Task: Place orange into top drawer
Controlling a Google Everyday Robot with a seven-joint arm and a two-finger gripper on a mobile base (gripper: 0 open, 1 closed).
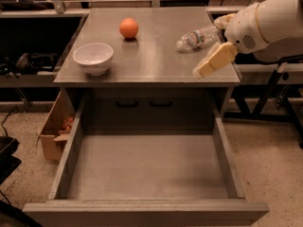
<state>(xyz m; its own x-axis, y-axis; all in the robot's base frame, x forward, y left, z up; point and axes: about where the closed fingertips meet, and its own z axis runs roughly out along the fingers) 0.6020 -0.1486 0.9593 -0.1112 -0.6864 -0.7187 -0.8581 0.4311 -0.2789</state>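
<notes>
The orange [129, 28] sits on the grey cabinet top [151, 56], at the back left of centre. The top drawer [147, 174] is pulled fully out below, and its flat grey bottom is bare. My gripper [209, 46] hangs over the right edge of the cabinet top, well to the right of the orange. Its two cream fingers stand apart with nothing between them. One finger [215, 60] points down-left; the other is near the bottle.
A white bowl [93, 57] stands at the front left of the top. A clear plastic bottle [196, 37] lies on its side at the right, just beside my gripper. A cardboard box [54, 126] sits on the floor left of the drawer.
</notes>
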